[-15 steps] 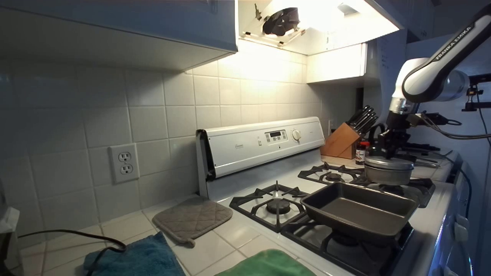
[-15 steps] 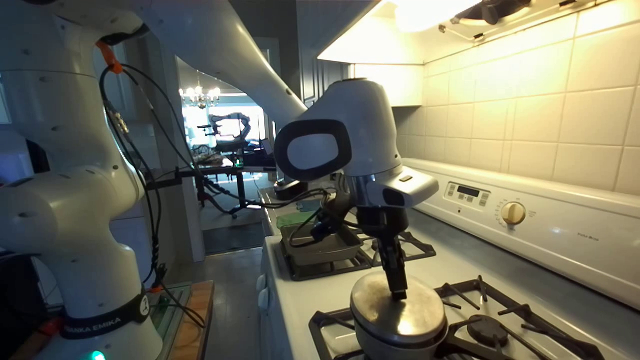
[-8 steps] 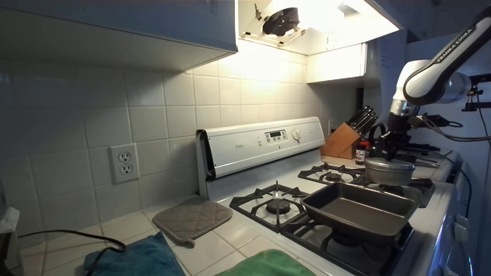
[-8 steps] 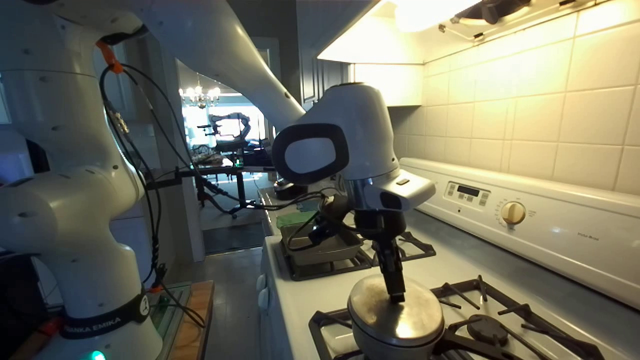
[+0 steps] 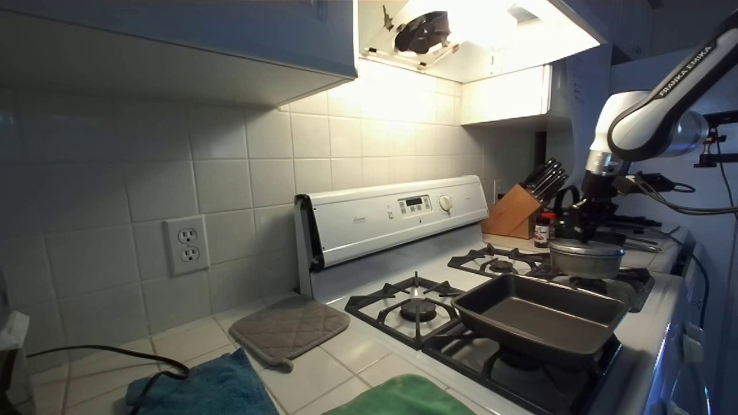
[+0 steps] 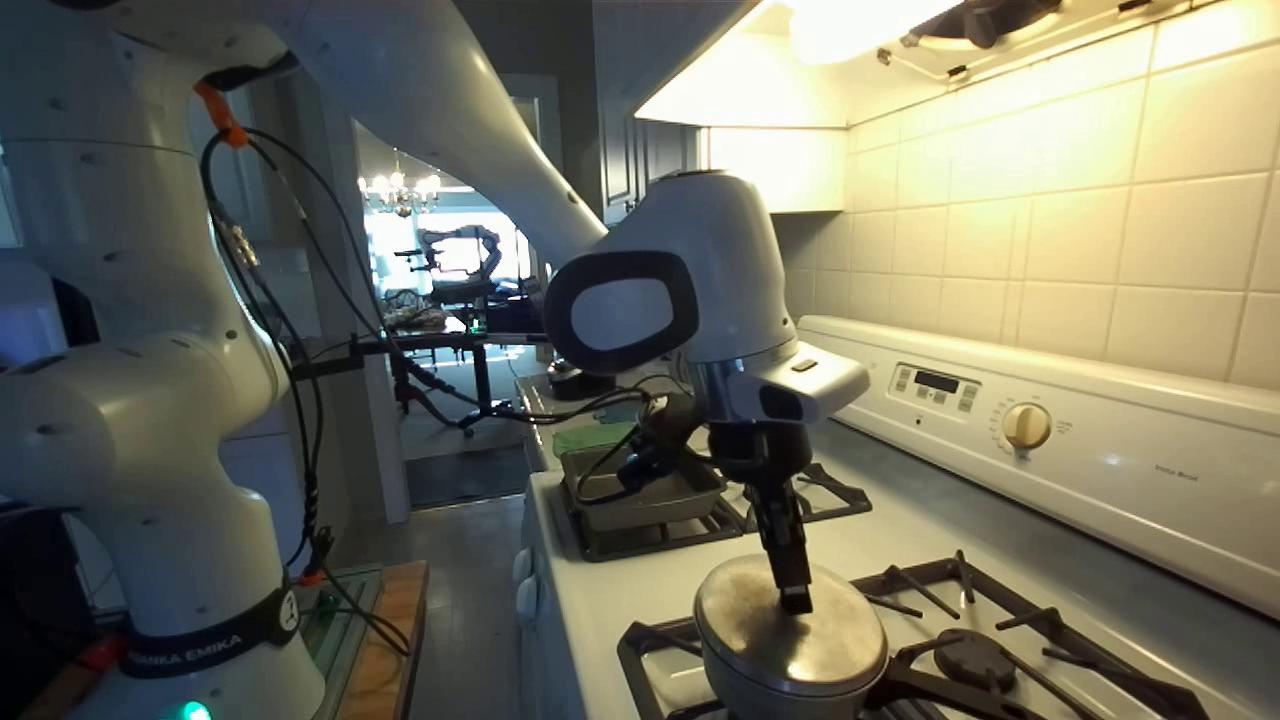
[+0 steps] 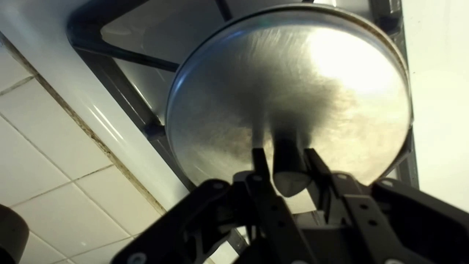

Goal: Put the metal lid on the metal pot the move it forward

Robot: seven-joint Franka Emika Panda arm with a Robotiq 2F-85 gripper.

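The metal lid [image 7: 287, 88] is set on top of the metal pot [image 5: 585, 267], and it looks to lie flat. The pot is held up by a black grate [image 7: 117, 88] on the stove [image 6: 590, 610], near the front edge, at the end by the knife block [image 5: 512, 213]. The knob [image 7: 292, 185] of the lid is found between the two sides of the gripper [image 7: 284, 151]. A thin gap can be seen beside one of the fingertips [image 7: 260, 161], so the two sides are judged to be parted a little and the knob not pinched.

The step in hand is judged to be letting go. For this to be done well, the fingertips should be spread wider, the same on both sides, before anything is lifted. Then the gripper should be raised slowly and straight up, so that the knob is not caught and the lid is not tipped. The move forward seems not yet done. For that, the pot should be pushed gently and low down, so that the lid is kept on and the dark pan [image 5: 542, 314] by the same front edge is not bumped
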